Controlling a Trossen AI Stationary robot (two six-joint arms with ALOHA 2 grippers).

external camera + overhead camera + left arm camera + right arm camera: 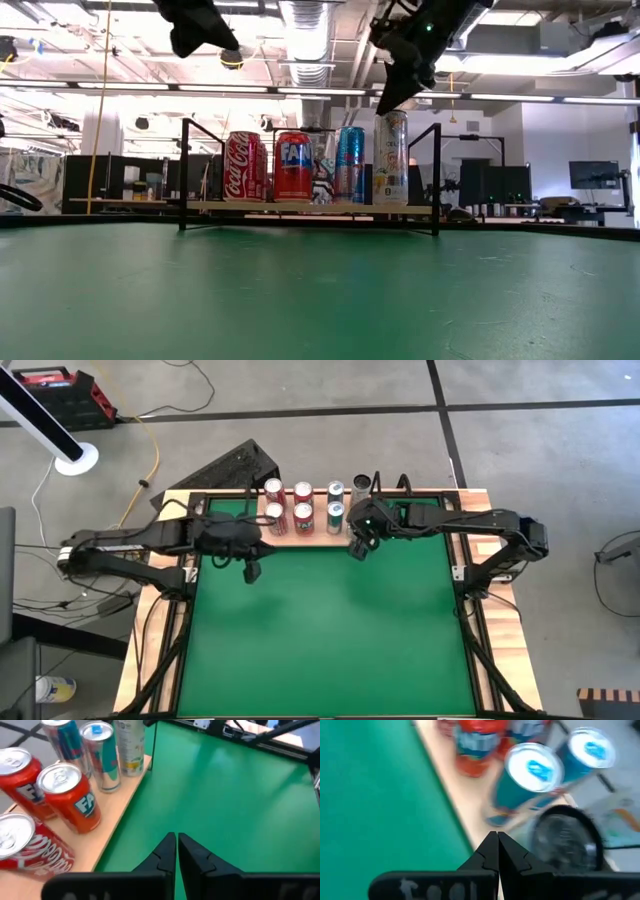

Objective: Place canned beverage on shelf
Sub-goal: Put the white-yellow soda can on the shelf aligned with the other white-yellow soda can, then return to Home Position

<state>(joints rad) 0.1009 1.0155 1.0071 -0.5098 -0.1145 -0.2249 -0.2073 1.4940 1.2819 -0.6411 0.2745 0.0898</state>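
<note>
The tall can (391, 157) stands upright on the shelf (310, 538), long axis vertical, at the row's right end beside the blue cans (350, 164). The right claw (357, 547), closed and empty, hovers just above it; it should lift straight up, clear of the top. The left claw (251, 572), closed, waits over the tabletop (330, 630) by the shelf's left end.

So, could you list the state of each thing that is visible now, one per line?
Shelf: flat at the table's far edge, carrying the cans.
Red cans: four, upright on the shelf.
Blue cans: two, upright on the shelf.
Tall pale can: upright at the shelf's end.
Left end effector: shut, empty.
Right end effector: shut, empty, above the shelf's end.
</note>
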